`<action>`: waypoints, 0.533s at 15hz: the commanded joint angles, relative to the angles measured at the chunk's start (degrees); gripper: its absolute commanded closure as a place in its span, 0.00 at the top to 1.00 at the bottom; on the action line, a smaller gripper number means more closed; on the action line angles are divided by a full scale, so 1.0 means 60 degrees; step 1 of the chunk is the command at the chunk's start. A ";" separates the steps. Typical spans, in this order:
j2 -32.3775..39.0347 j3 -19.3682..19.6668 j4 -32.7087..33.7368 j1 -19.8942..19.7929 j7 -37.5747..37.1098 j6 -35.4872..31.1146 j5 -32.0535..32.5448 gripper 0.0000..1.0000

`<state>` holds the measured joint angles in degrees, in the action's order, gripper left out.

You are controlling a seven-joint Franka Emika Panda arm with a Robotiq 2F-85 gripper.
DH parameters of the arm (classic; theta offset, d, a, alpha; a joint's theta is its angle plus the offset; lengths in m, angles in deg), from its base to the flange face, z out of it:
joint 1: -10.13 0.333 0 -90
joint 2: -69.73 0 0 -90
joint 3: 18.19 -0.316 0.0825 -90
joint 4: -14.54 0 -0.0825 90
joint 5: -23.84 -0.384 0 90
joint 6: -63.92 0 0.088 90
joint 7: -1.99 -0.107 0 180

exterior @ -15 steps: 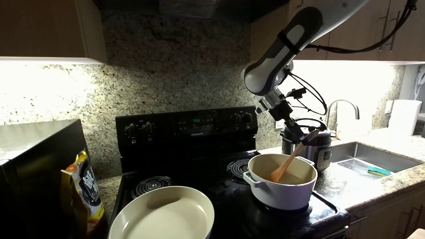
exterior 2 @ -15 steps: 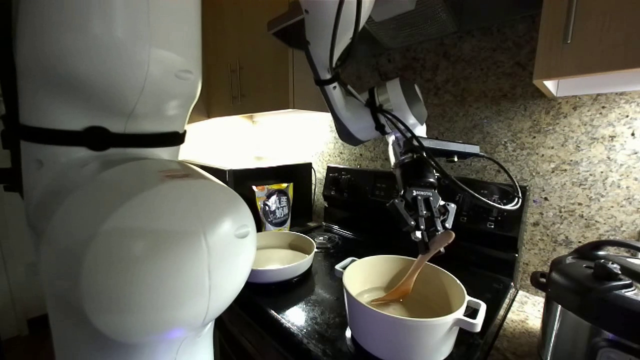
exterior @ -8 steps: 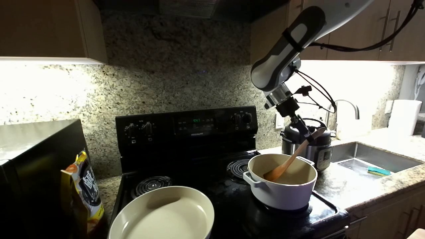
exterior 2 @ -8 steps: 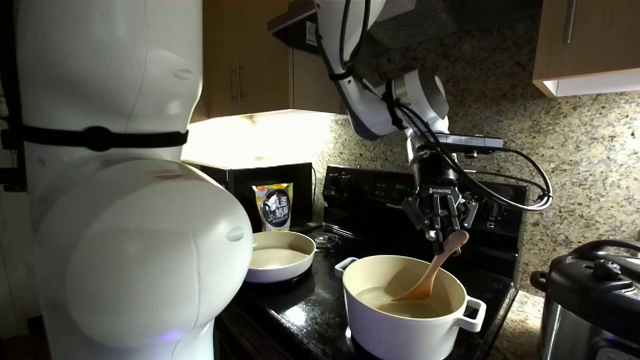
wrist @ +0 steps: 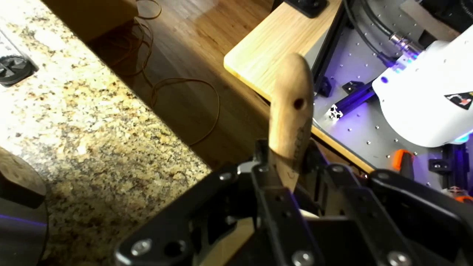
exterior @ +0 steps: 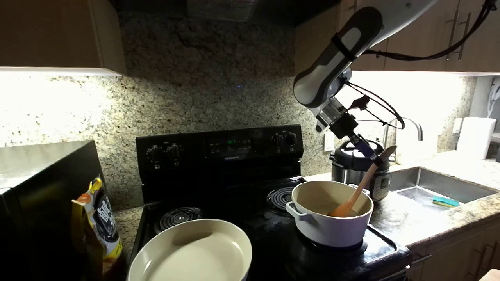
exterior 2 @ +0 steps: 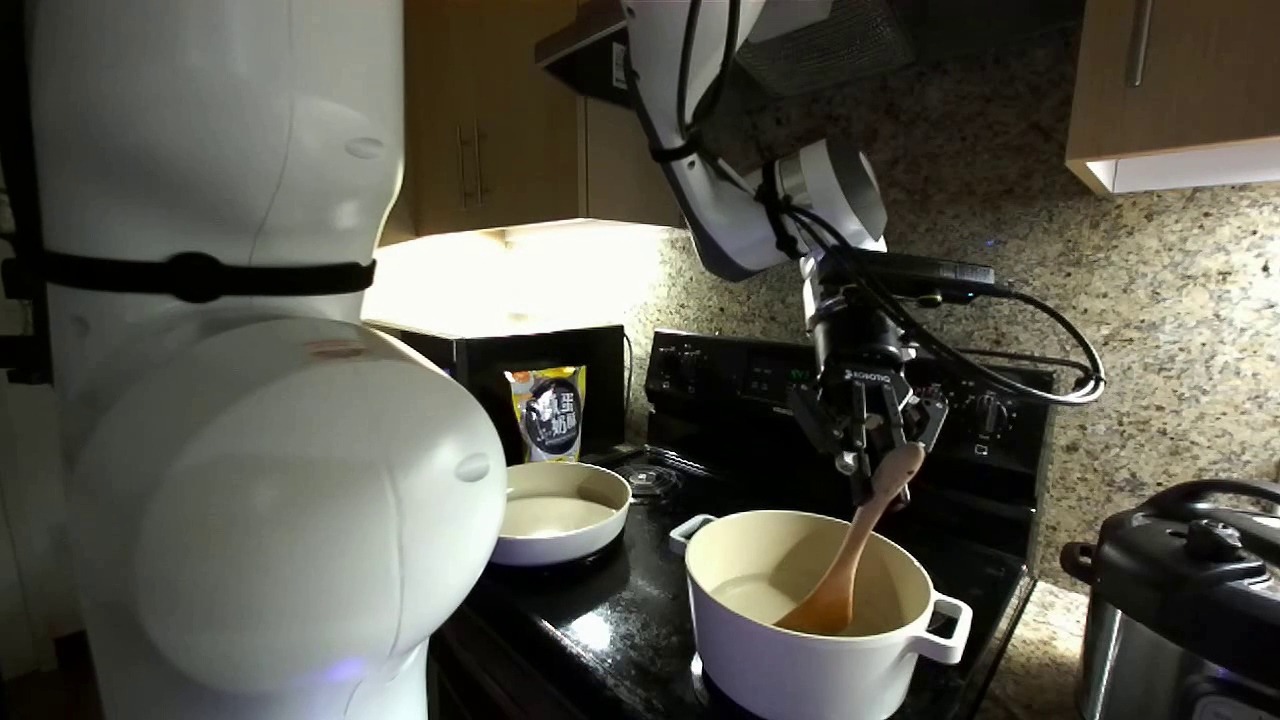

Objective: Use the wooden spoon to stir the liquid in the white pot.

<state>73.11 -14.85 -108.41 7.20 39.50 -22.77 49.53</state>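
Observation:
The wooden spoon [exterior: 366, 181] leans in the white pot [exterior: 332, 230], its lower end down at the tan liquid [exterior 2: 757, 598] and its handle slanting up over the rim. My gripper [exterior 2: 880, 492] is above the pot, jaws closed around the upper handle in both exterior views. In the wrist view the handle's holed end [wrist: 291, 99] sticks out past the gripper [wrist: 289, 155], with a finger on either side. The spoon's tip is partly hidden by the pot wall in an exterior view.
A wide shallow cream-white bowl [exterior: 199, 253] shares the black stove [exterior: 269, 242] with the pot. Close beside the pot is a black-and-steel cooker [exterior: 357, 171], then a sink [exterior: 461, 183]. A snack bag [exterior 2: 550, 412] leans by a black appliance. The stove's back panel [exterior: 218, 148] rises behind.
The gripper has swung to a more slanted pose, carrying the spoon's upper end toward the cooker. The spoon's lower end has swept across the pot's bottom. The pot has stayed put.

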 commanded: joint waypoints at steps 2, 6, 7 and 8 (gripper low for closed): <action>0.0101 -0.0353 0.0110 0.0237 0.0166 0.0816 0.0191 0.09; 0.0729 -0.0712 0.0715 0.0513 0.0462 0.1010 0.0028 0.09; 0.0901 -0.0760 0.0894 0.0552 0.0295 0.1004 -0.0032 0.09; 0.1069 -0.0799 0.1106 0.0574 0.0083 0.1003 -0.0110 0.09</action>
<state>76.03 -18.82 -106.19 10.24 40.37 -19.07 49.59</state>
